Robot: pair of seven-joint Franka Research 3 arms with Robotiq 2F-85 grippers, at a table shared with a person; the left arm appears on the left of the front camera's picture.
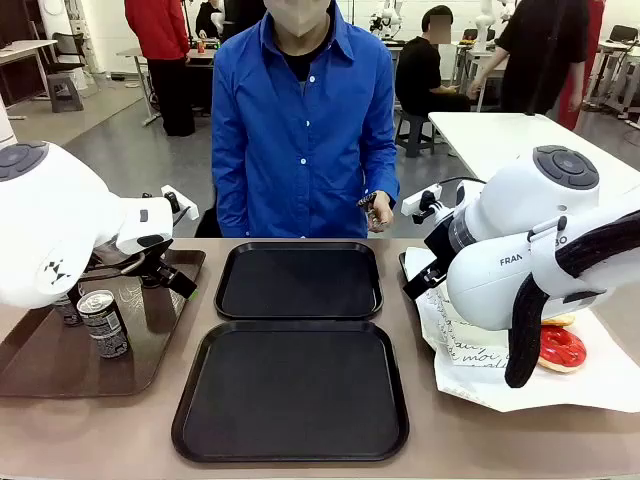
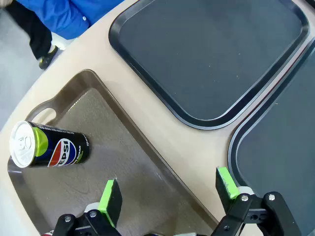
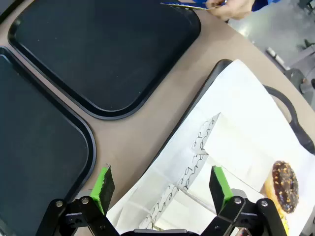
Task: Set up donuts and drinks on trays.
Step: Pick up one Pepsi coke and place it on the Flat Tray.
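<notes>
While people fill the room behind, table (image 1: 100,430): tan, two black trays (image 1: 300,285) central.
Left gripper (image 2: 167,186): spread wide; can (image 2: 54,147) ahead on brown tray (image 2: 138,162).
Right gripper (image 3: 160,179): spread wide; donut (image 3: 284,186) beside, on paper (image 3: 246,128).

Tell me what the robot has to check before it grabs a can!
1. Left claw open: ok.
2. Can standing upright on the brown tray: ok.
3. Can between the left claw's fingers: not ok, it sits off to one side.
4. Black trays have room: ok.
5. Person's hand away from the trays: ok, it is beyond them.
6. Right claw open: ok.
</notes>
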